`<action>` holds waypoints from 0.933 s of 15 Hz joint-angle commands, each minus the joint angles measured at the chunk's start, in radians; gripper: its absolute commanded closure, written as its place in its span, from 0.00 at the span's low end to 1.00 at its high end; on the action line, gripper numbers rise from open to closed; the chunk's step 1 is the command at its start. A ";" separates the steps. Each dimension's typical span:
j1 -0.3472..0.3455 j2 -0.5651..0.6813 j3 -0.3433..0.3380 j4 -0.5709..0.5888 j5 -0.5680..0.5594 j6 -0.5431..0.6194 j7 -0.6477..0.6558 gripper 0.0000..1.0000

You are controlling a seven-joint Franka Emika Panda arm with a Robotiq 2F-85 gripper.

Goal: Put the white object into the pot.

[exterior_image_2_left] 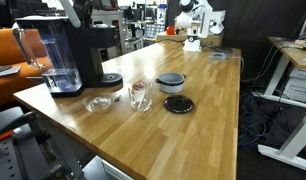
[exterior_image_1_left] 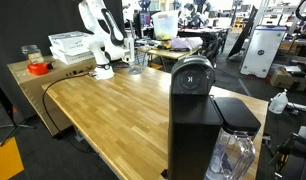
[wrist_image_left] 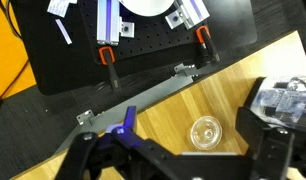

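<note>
A small grey pot (exterior_image_2_left: 171, 82) stands mid-table, its black lid (exterior_image_2_left: 178, 104) lying flat beside it. I cannot pick out a clearly white object. In the wrist view, a small clear round piece (wrist_image_left: 205, 131) lies on the wood near the table's end, between and below my gripper's fingers (wrist_image_left: 183, 152). The same piece shows in the second exterior view only. The gripper is open and empty, held above it. The white arm (exterior_image_1_left: 98, 40) stands at the far end of the table, well away from the pot.
A black coffee machine (exterior_image_2_left: 68, 50) stands at the table's corner, with a glass cup (exterior_image_2_left: 140, 96) and a clear dish (exterior_image_2_left: 97, 103) near it. A clear object (wrist_image_left: 288, 100) sits close to the right finger. The metal-trimmed table edge (wrist_image_left: 143, 98) runs diagonally, with the floor beyond it.
</note>
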 commanded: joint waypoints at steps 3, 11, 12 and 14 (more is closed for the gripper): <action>-0.008 0.055 0.028 0.034 -0.007 0.019 -0.010 0.00; 0.045 0.176 0.104 0.103 0.005 0.124 -0.003 0.00; 0.051 0.204 0.112 0.118 0.004 0.136 -0.002 0.00; 0.053 0.231 0.115 0.133 0.004 0.137 -0.002 0.00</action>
